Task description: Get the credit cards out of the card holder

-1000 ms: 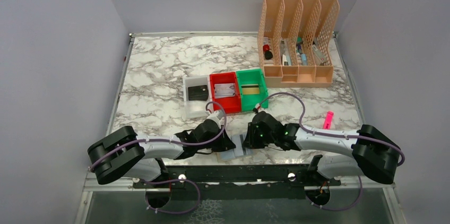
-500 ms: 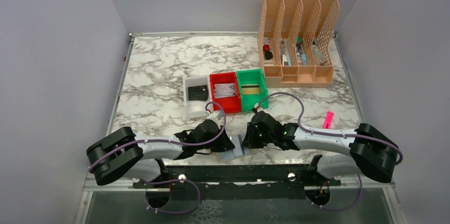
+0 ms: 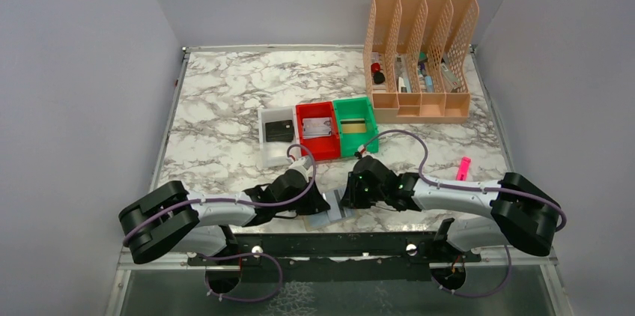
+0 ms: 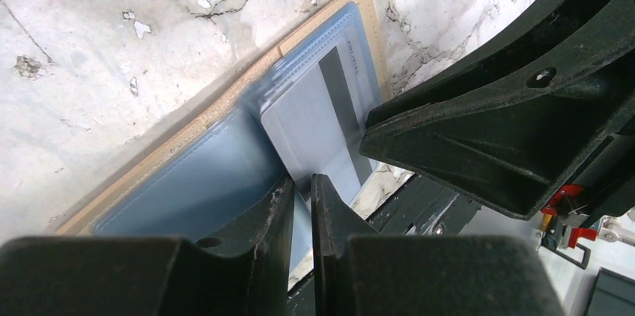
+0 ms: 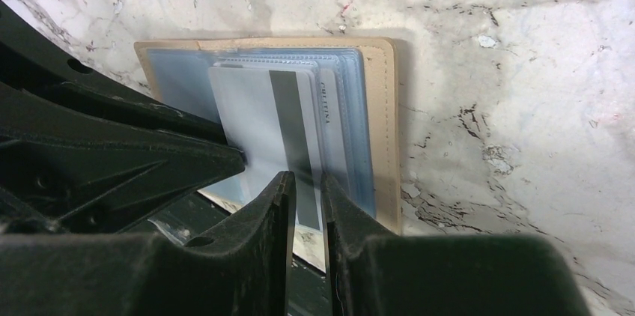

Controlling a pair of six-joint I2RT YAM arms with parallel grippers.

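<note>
Top external view: the card holder [image 3: 327, 218] lies open, blue-grey inside up, at the near edge of the marble counter [image 3: 225, 106], between the two arm tips. Further back, three trays touch side by side: white tray [image 3: 274, 155] with a black card [image 3: 278, 131], red tray [image 3: 322, 150] with a silvery card [image 3: 317, 128], green tray [image 3: 358, 144] with a tan card [image 3: 354, 126]. A peach file rack [image 3: 423, 106] stands at the far right corner. Left wrist view: the left claw [image 4: 302, 185] is down on the holder's inside. Its fingers stand a thin slit apart with a pale strip showing in the slit; I cannot tell whether anything is pinched. Right wrist view: the right claw [image 5: 305, 181] is over a grey card [image 5: 251, 121] with a dark stripe, which lies flat on the holder's clear sleeves. The stripe runs into the narrow slit between the fingers and the card's near end is hidden; I cannot tell if this is a grip. A second card [image 5: 329, 129], pale with small lettering, sits under the grey one in the sleeve.
</note>
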